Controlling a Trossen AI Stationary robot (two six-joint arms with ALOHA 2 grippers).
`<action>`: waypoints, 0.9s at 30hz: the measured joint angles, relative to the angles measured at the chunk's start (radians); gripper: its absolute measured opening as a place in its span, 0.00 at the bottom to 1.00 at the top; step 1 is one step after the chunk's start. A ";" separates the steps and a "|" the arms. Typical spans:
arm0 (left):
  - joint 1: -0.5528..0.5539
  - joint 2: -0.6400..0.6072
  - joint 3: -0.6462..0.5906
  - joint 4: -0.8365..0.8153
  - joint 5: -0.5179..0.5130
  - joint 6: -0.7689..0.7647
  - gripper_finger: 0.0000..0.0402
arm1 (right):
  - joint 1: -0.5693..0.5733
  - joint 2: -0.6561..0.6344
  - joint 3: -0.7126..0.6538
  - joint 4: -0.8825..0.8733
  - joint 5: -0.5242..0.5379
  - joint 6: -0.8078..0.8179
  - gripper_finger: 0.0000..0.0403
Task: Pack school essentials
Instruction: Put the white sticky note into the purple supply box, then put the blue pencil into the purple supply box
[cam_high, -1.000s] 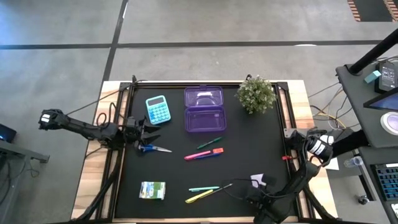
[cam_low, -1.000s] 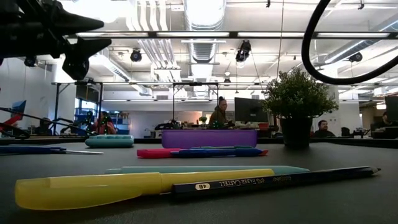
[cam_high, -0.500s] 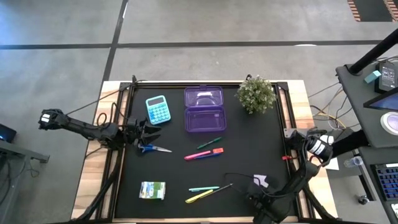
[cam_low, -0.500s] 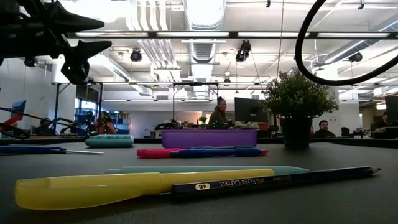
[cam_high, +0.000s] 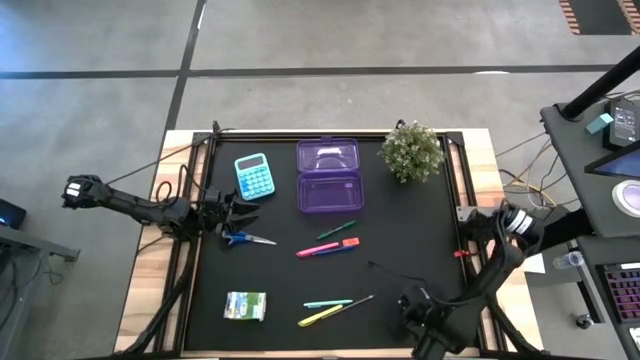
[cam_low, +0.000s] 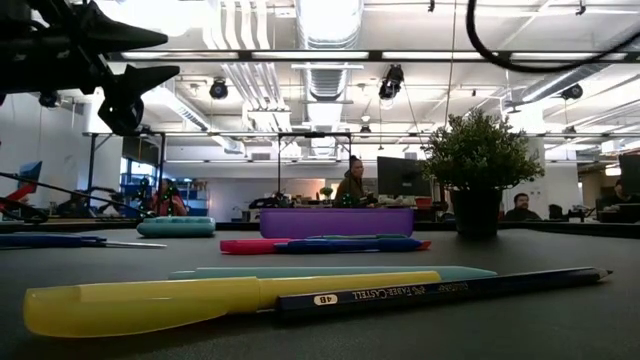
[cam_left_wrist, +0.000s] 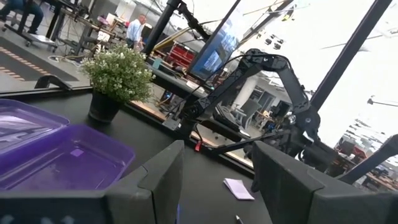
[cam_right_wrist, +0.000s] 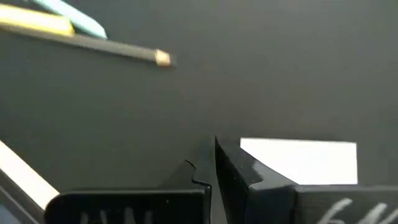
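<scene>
- Two dark arms work a black tabletop (cam_high: 400, 240); at its left edge, the left gripper (cam_high: 238, 209) hovers just above the blue-handled scissors (cam_high: 243, 238), fingers (cam_left_wrist: 163, 180) spread apart.
- Beside it sit a teal calculator (cam_high: 253, 176) and an open purple case (cam_high: 329, 176).
- Pens and markers (cam_high: 328, 245) lie mid-table; a green-and-white packet (cam_high: 245, 305) rests near the front.
- At front right, the right gripper (cam_high: 418, 308) has its fingers (cam_right_wrist: 239, 167) closed together, touching a white pad (cam_right_wrist: 305, 160).

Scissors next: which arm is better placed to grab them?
Left. The left gripper hangs open just beside the blue-handled scissors; the right gripper is across the table, shut, by the white pad.
</scene>
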 joint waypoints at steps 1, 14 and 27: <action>0.000 0.000 0.000 0.000 0.000 0.000 0.43 | -0.001 -0.007 0.000 0.000 0.007 0.012 0.02; 0.000 0.000 0.000 0.000 0.001 -0.171 0.43 | -0.003 -0.009 0.000 -0.019 -0.028 0.153 0.10; 0.000 0.000 0.024 0.086 0.080 -0.167 0.43 | -0.010 -0.028 0.000 -0.016 -0.176 0.222 0.40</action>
